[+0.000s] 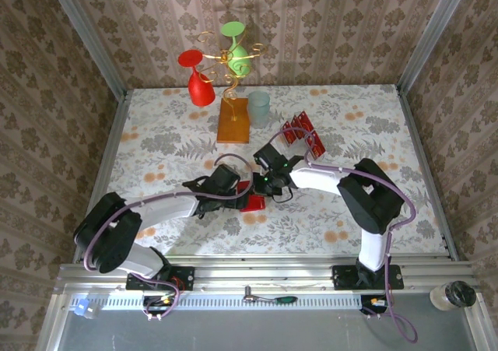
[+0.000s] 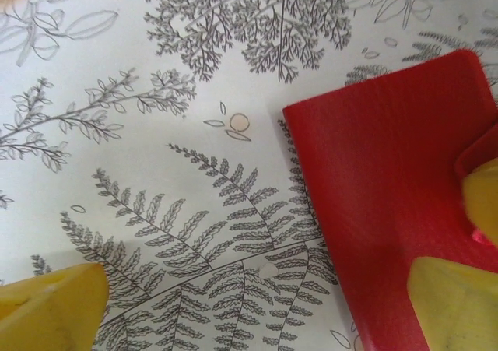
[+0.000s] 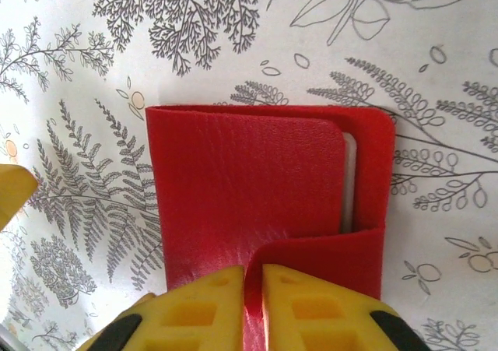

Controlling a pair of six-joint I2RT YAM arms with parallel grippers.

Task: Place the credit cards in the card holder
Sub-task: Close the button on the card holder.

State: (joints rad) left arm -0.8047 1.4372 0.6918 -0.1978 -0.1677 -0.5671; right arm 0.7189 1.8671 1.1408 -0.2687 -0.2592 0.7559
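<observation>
The card holder (image 1: 252,204) is a flat red wallet lying on the flowered tablecloth at mid-table; it also shows in the left wrist view (image 2: 389,195) and the right wrist view (image 3: 249,187). My right gripper (image 3: 253,304) pinches a raised red flap of the wallet's near edge between its yellow fingers, and a pale inner pocket (image 3: 348,184) shows under the cover. My left gripper (image 2: 257,304) stands wide open low over the cloth, its right finger (image 2: 451,304) above the wallet's corner. In the top view both grippers, left (image 1: 236,189) and right (image 1: 266,184), meet at the wallet. The credit cards (image 1: 298,129), red and dark, stand fanned behind the right arm.
An orange-brown stand base (image 1: 233,119) carries a gold wire frame with a red glass (image 1: 199,78) and a green glass (image 1: 235,43). A pale green cup (image 1: 258,108) stands beside it. Wallpapered walls close in three sides; a metal rail (image 1: 257,273) runs along the front.
</observation>
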